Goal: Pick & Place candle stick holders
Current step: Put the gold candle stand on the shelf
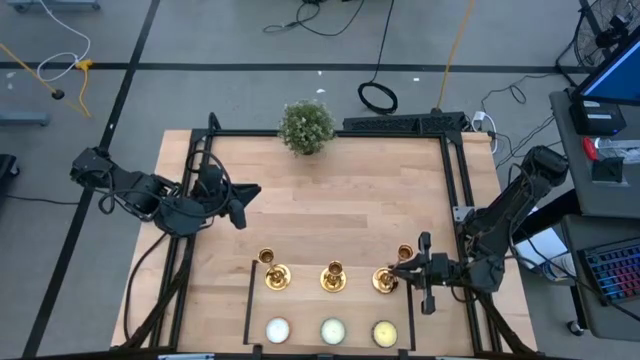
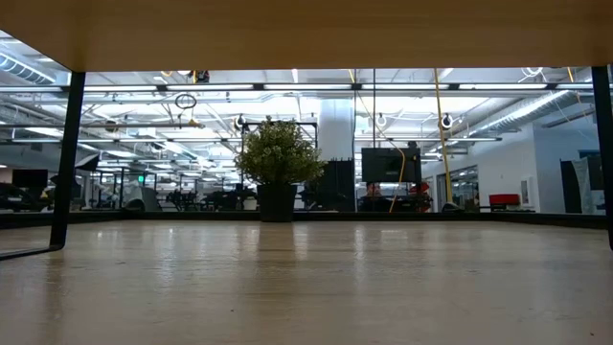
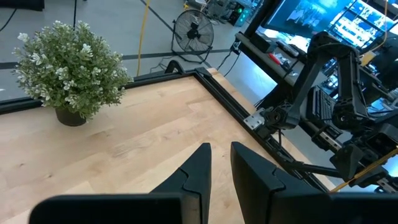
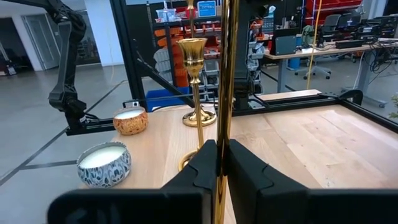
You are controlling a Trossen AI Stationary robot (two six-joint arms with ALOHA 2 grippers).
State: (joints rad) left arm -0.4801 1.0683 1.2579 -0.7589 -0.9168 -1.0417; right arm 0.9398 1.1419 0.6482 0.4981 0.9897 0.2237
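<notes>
Three gold candle stick holders stand in a row near the table's front: left (image 1: 273,272), middle (image 1: 333,275) and right (image 1: 388,275). My right gripper (image 1: 405,268) is shut on the right holder, whose thin stem (image 4: 224,93) runs upright between its fingers. The other two holders (image 4: 196,81) rest on their round bases beyond it. My left gripper (image 1: 245,195) is slightly open and empty above the table's left middle, away from the holders; its fingers (image 3: 205,168) show a narrow gap. My right gripper pinches the right holder's thin stem (image 4: 222,134) between its two fingers. The fingers come level from the table's right side and lie across the stem. The holder stays upright; its round base rests on the table.
Three round candles (image 1: 331,330) lie in a row along the front edge; two show in the right wrist view (image 4: 104,163). A bushy potted plant (image 1: 306,125) stands at the far edge, middle. A black frame (image 1: 455,180) borders the table.
</notes>
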